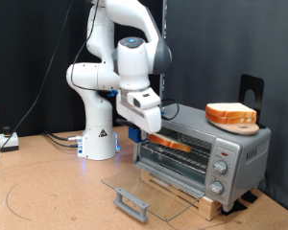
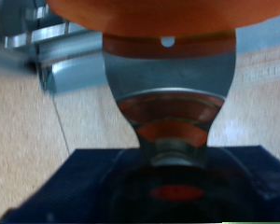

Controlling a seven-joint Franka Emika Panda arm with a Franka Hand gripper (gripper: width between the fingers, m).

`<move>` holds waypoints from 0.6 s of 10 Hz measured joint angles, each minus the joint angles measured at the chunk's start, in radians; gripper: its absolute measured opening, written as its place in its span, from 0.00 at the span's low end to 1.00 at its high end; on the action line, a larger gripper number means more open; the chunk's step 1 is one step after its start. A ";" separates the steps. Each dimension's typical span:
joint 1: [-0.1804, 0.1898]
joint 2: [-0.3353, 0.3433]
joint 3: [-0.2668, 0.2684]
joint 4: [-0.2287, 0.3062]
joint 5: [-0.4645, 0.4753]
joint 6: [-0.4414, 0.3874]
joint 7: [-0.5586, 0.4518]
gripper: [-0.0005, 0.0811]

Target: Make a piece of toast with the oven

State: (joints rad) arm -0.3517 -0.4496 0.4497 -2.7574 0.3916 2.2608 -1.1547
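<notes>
The white Franka arm's gripper [image 1: 147, 128] is hanging at the open mouth of the boxy silver countertop toaster oven [image 1: 204, 153], whose glass door [image 1: 144, 187] with its bar handle [image 1: 132, 202] is lying folded down over the wooden bench [image 1: 48, 192]. A thin bread slice with a pale tan face and orange-brown crust [image 1: 171, 143] is resting on a spatula held in the gripper, partly inside the opening, just above the wire rack. In the wrist view the slice [image 2: 168, 23] is filling the top of the picture, with its reflection showing on shiny metal beneath; the fingers look closed on the spatula under it, though the blur is making that a judgement and not a certainty. On the oven's roof, a thicker stack of similar slices [image 1: 230, 114] is resting on a round wooden board. To do this step well, the slice is best kept level and square to the rack so it is sliding flat on the wires and not catching the door frame or tipping off the front edge.
</notes>
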 joint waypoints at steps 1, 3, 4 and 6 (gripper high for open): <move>0.013 -0.002 0.023 0.000 0.011 0.000 0.032 0.50; 0.021 -0.002 0.052 -0.004 0.014 0.037 0.048 0.50; 0.021 -0.002 0.060 -0.014 0.007 0.077 0.038 0.50; 0.013 -0.002 0.062 -0.047 -0.039 0.166 -0.015 0.50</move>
State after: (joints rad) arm -0.3392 -0.4517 0.5114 -2.8042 0.3524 2.4265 -1.1702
